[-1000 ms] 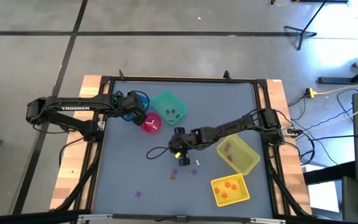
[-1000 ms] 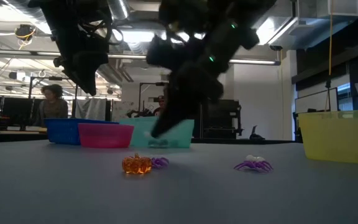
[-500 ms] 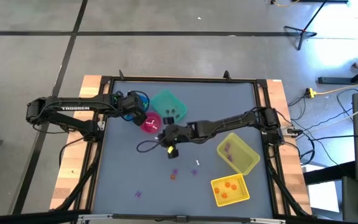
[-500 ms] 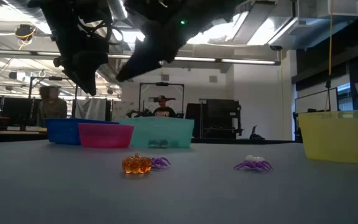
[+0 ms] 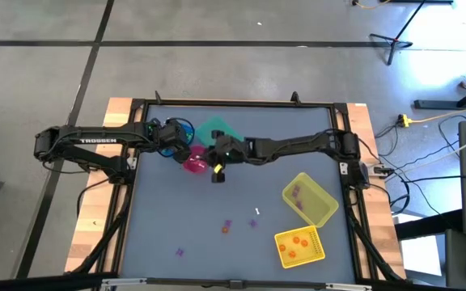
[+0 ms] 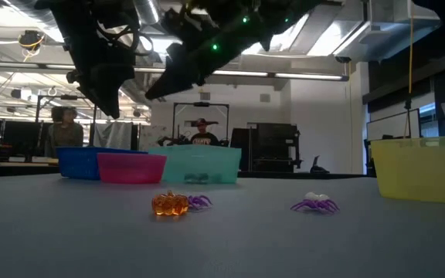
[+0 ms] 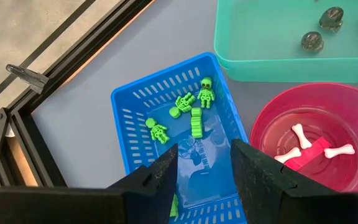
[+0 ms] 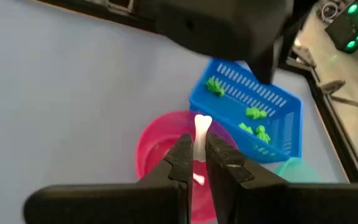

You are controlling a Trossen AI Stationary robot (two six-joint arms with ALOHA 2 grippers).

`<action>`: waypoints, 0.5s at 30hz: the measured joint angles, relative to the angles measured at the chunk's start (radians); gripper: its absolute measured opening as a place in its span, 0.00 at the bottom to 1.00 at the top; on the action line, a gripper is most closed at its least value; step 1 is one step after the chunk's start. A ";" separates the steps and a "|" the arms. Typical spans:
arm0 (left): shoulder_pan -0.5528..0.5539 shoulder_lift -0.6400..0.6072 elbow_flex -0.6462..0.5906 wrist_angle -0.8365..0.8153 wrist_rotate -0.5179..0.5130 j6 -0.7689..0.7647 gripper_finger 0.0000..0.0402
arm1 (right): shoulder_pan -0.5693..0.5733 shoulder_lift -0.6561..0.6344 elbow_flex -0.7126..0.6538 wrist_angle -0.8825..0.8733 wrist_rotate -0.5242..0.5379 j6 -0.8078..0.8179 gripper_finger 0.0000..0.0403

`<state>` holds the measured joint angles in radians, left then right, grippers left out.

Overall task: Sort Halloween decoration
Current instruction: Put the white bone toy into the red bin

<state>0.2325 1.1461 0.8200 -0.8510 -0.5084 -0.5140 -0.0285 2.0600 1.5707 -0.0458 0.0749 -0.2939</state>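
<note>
Right hand (image 8: 194, 163) clenched on a white bone (image 8: 202, 127), hovering over the pink bowl (image 8: 157, 146). The bowl sits just beside the blue basket (image 8: 253, 115), which holds green skeletons (image 7: 194, 102). Left hand (image 7: 205, 167) hangs open over the basket, empty. Risk: bone is pinched near its end, so a release off-centre could bounce it off the rim onto the worktop (image 5: 176, 218) or into the basket.

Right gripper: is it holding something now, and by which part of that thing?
Yes. The right gripper holds a small white bone by its lower end, above the pink bowl.
</note>
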 joint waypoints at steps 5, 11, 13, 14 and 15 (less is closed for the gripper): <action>0.000 0.000 0.000 0.001 -0.001 0.000 0.33 | -0.022 0.060 0.000 0.040 -0.036 0.001 0.08; 0.000 0.000 0.000 0.009 -0.002 0.000 0.33 | -0.018 0.124 0.000 0.078 -0.041 0.000 0.08; 0.000 0.000 0.000 0.009 -0.004 0.000 0.33 | -0.017 0.135 0.000 0.079 -0.041 0.000 0.08; 0.000 0.000 0.000 0.009 -0.003 0.000 0.33 | -0.017 0.137 0.000 0.076 -0.041 0.000 0.08; 0.000 0.000 0.000 0.009 -0.004 0.000 0.33 | -0.018 0.137 0.000 0.072 -0.038 0.000 0.08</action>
<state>0.2327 1.1465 0.8200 -0.8419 -0.5121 -0.5140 -0.0463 2.1975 1.5707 0.0259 0.0374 -0.2938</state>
